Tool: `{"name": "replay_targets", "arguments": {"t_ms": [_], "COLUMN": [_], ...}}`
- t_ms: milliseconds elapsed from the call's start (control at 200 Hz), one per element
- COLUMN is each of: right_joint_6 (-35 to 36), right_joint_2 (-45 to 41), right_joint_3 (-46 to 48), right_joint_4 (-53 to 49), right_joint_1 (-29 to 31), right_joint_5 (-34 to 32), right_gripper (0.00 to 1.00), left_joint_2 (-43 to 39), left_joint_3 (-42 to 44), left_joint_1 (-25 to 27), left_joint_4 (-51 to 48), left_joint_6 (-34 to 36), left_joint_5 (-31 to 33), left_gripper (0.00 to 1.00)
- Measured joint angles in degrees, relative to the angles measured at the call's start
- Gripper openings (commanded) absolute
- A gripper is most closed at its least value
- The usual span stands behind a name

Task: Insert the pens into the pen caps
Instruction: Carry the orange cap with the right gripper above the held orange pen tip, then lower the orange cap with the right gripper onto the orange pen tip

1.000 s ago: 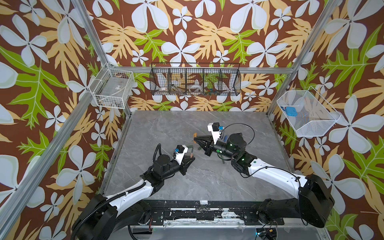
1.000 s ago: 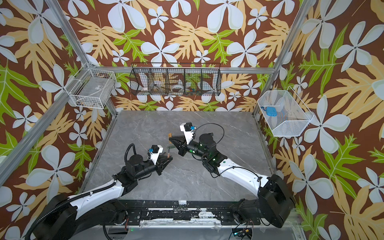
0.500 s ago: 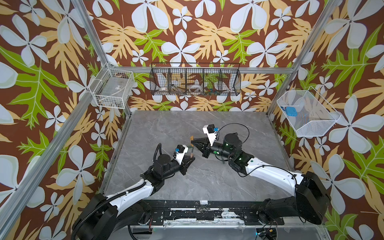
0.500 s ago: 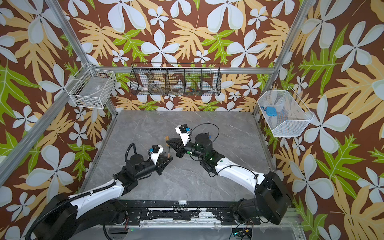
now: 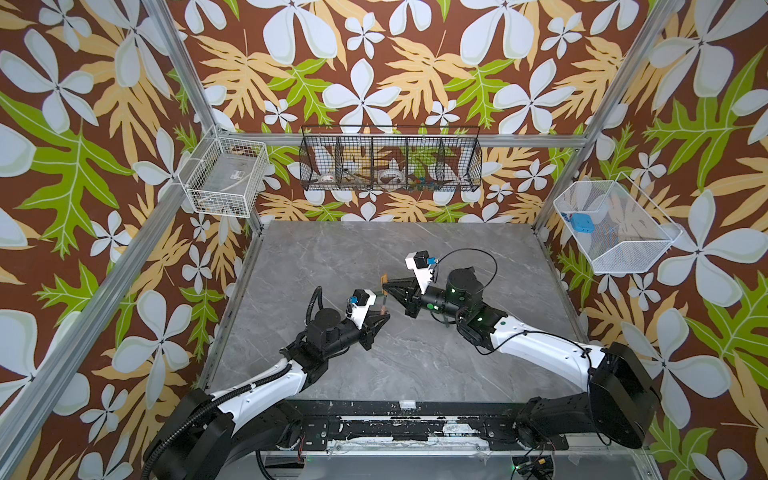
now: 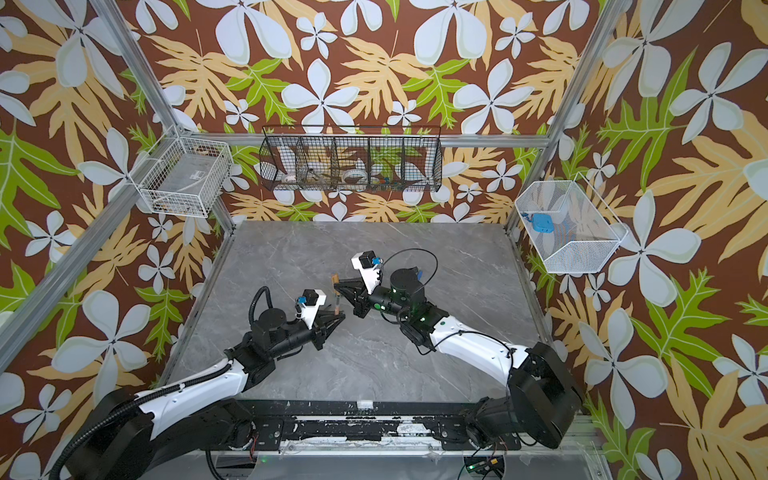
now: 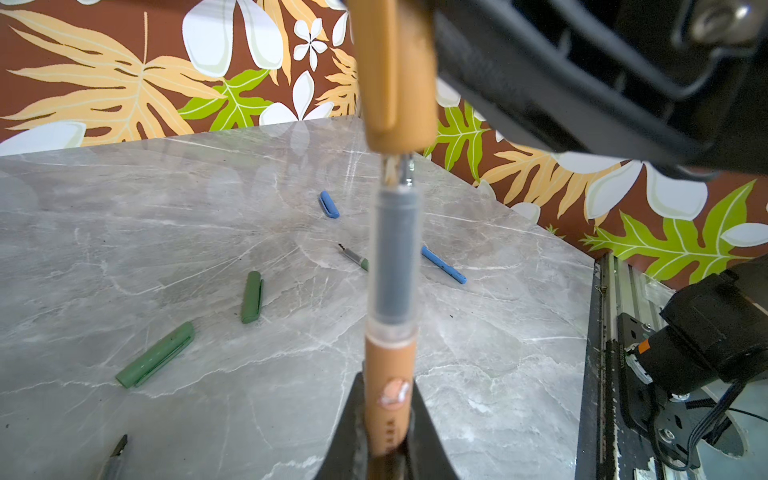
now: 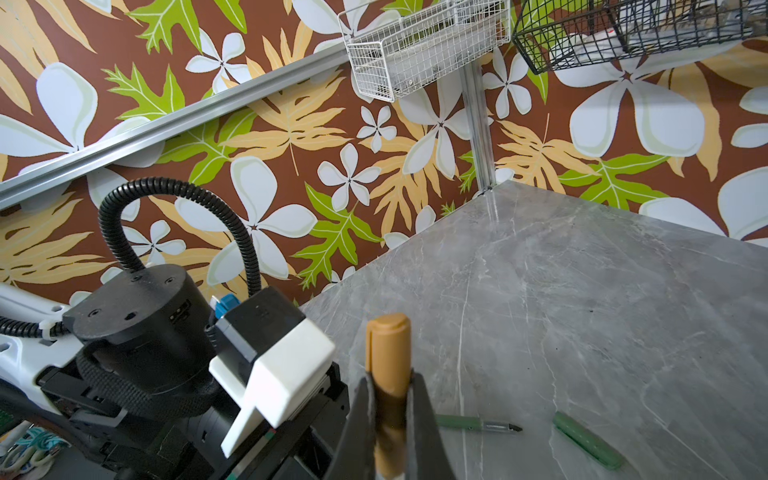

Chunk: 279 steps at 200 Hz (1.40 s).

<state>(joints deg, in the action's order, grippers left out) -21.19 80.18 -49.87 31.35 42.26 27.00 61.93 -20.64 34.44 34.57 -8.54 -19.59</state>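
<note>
Left wrist view: left jaws clench the orange-brown plastic pen [image 7: 388, 374], right jaws the stubby orange-brown plastic cap [image 7: 395, 75], nib at its mouth, so next probably needs a straight push together.

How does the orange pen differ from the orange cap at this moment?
The orange pen is long, with a grey clear front; the orange cap is short with a clip. The left gripper holds the pen, the right gripper the cap. Both are orange-brown, in line.

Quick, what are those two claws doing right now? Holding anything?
Left gripper: shut on the orange-brown pen.
Right gripper: shut on the orange-brown pen cap.
</note>
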Motion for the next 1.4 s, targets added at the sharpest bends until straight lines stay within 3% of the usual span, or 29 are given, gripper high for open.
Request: {"name": "replay_targets", "arguments": {"t_ms": [856,1396], "right_joint_6": [-7.2,-3.7], "right_joint_2": [2.4,-1.3], "right_joint_3": [4.5,4.3], "right_joint_4": [11.9,5.0], "right_joint_1": [0.5,0.8], "right_joint_5": [0.2,-1.4], "right_gripper": [0.05,0.05], "left_joint_2": [-0.8,-1.8], "left_joint_3": [0.5,1.2], "left_joint_1": [0.0,0.1], "left_joint_4": [-0.3,0.4], "left_joint_6": [-0.2,-0.2], "left_joint_5": [1.1,1.1], "left_gripper": [0.00,0.00]}}
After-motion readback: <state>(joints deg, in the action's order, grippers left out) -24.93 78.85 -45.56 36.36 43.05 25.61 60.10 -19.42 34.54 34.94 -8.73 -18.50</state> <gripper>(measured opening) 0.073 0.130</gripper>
